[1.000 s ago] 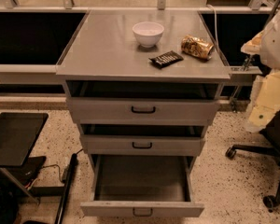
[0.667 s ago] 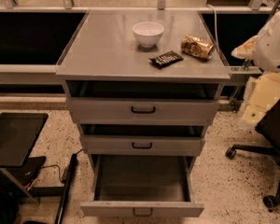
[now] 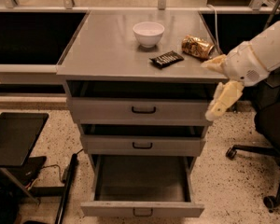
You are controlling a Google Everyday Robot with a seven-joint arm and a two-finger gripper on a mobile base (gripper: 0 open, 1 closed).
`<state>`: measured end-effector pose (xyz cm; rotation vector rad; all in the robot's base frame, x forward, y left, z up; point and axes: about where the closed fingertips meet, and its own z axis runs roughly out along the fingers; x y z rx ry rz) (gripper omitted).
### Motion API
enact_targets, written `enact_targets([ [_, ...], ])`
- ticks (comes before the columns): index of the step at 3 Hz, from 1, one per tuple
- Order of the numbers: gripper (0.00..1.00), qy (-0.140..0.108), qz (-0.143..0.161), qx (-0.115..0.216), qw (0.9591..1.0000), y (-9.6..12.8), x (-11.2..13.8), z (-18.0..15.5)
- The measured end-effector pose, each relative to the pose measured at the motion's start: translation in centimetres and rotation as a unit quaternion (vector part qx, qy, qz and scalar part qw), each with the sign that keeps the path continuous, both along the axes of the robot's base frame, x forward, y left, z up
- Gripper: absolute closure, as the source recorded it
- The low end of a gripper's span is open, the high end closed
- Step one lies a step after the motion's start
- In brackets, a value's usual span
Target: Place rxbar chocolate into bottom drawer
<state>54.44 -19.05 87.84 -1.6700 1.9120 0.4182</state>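
Note:
The rxbar chocolate [image 3: 166, 59], a flat dark bar with pale lettering, lies on the grey cabinet top [image 3: 107, 50] near its front edge, just in front of the white bowl. The bottom drawer [image 3: 142, 209] is pulled out and shows nothing inside; its dark handle sits low on the front. My gripper [image 3: 206, 91] is at the cabinet's right front corner, to the right of the bar and apart from it. Its pale fingers [image 3: 222, 101] are spread open and hold nothing: one lies level with the top, the other points down.
A white bowl [image 3: 148, 33] and a crinkled gold snack bag [image 3: 197, 46] stand on the top behind the bar. The two upper drawers [image 3: 142, 110] are slightly open. A black office chair [image 3: 270, 125] is at the right and a dark low table [image 3: 14, 136] at the left.
My arm and gripper have moved left and a little lower, up to the cabinet's right front corner. The bar, bowl, bag and drawers have not moved.

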Motion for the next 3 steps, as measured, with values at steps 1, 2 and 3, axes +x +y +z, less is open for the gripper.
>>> enact_targets([
  [1,0.00,-0.025,0.008,0.041,0.9988,2.5,4.9,-2.2],
  [2,0.00,-0.057,0.006,0.048,0.9972,5.5,9.2,-3.2],
  [3,0.00,-0.074,0.011,0.022,0.9969,9.0,12.9,-3.6],
])
